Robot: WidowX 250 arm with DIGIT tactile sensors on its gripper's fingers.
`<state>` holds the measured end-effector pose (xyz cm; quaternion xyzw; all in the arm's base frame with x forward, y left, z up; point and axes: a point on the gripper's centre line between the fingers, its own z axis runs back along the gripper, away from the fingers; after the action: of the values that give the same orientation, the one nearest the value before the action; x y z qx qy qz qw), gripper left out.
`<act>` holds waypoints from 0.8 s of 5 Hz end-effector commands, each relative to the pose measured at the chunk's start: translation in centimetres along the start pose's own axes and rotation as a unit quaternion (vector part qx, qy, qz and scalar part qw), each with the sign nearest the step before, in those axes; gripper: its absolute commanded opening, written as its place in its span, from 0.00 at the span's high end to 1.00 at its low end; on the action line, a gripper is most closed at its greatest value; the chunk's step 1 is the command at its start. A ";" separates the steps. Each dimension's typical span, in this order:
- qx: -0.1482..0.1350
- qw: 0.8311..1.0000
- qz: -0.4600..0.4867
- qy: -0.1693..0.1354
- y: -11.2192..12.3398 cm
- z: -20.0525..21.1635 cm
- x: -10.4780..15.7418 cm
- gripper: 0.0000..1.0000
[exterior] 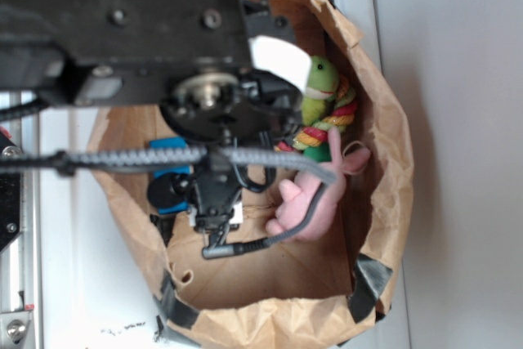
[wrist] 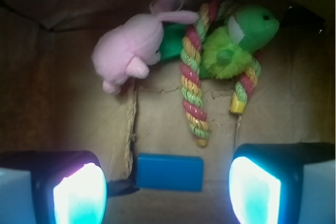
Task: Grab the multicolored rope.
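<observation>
Gripper (wrist: pixel 168 187) is hovering with fingers apart; the soft, limp multicolored rope (wrist: pixel 191 80) is probably easiest pinched along its near free strand.

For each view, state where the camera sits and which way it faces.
Exterior: above, facing down into the paper bag; the robot's arm fills the top left.
Wrist: on the gripper, looking past its open fingers at the bag floor.
Shared: multicolored rope, green plush toy, pink plush bunny, blue block.
</observation>
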<state>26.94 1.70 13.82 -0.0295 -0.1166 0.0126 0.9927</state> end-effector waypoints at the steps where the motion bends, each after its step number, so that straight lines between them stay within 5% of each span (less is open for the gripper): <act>1: -0.012 1.000 -0.009 -0.013 0.1 -0.5 0.7 0.00; 4: 0.000 1.000 -0.015 0.008 0.0 0.8 0.8 0.00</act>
<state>26.73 1.74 13.08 -0.0323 -0.0799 0.0001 0.9963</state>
